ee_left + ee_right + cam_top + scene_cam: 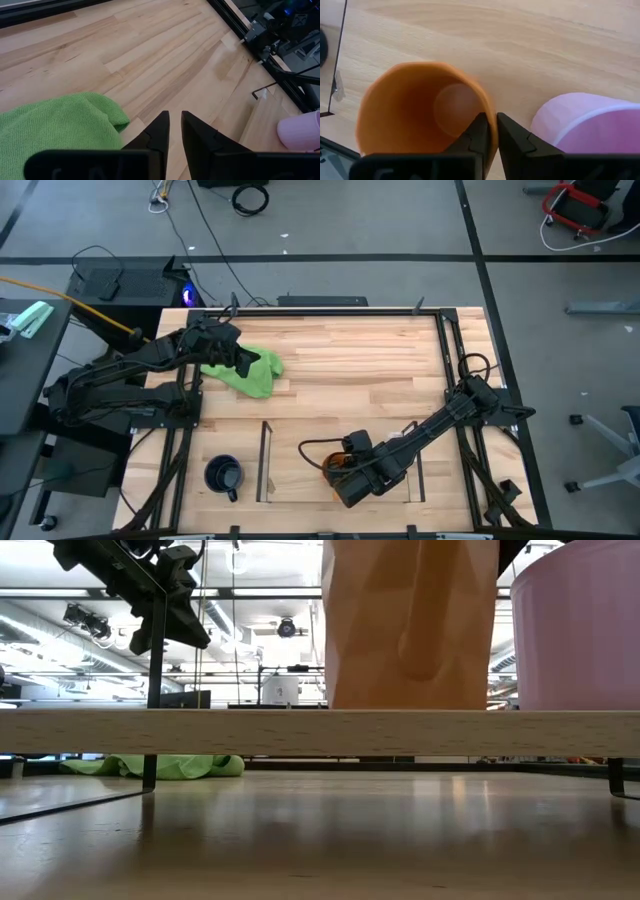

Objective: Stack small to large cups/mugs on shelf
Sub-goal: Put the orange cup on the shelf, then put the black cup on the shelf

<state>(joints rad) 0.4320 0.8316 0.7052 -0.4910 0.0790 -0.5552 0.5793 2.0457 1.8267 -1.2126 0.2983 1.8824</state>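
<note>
The orange mug (420, 110) stands in the shelf bay (300, 495) between its clear side panels, with the lilac mug (590, 125) close beside it. In the low view both rise from the shelf's wooden board (320, 730). My right gripper (491, 130) is shut on the orange mug. The navy mug (222, 475) stands on the table outside the left panel (265, 462). My left gripper (175, 130) is slightly open and empty, above the table next to the green cloth (55, 130). My right gripper pinches the orange mug's rim wall (491, 116) on the side next to the lilac mug, one finger inside the mug and one outside. The fingers come from above, slanting down. The mug is upright; I cannot tell whether its base rests on the shelf board.
The green cloth (245, 370) lies at the table's far left. Black frame rails (450, 350) run along the table's sides. Bare wood lies between the cloth and the shelf.
</note>
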